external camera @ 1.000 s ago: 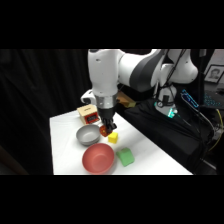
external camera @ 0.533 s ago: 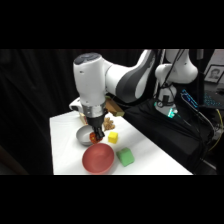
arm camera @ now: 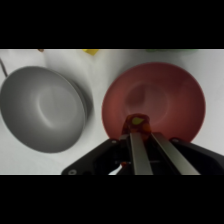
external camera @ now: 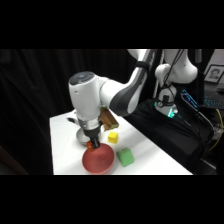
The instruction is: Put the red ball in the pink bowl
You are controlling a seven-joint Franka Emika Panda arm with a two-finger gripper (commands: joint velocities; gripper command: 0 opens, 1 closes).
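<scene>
The red ball (arm camera: 137,122) is pinched between the fingers of my gripper (arm camera: 140,131), which is shut on it, and hangs above the near rim of the pink bowl (arm camera: 172,95). From the side view the ball (external camera: 91,145) shows as an orange spot at the gripper (external camera: 92,142), just over the back edge of the pink bowl (external camera: 98,161). The bowl's inside is bare.
A grey metal bowl (arm camera: 42,107) stands right beside the pink bowl, partly hidden behind the gripper in the side view (external camera: 80,135). A yellow cube (external camera: 113,137) and a green block (external camera: 125,156) lie to the right. A brown box (external camera: 108,119) sits behind the arm.
The arm has swung from behind the bowls toward the front left, carrying the ball from near the grey metal bowl to over the pink bowl's edge.
</scene>
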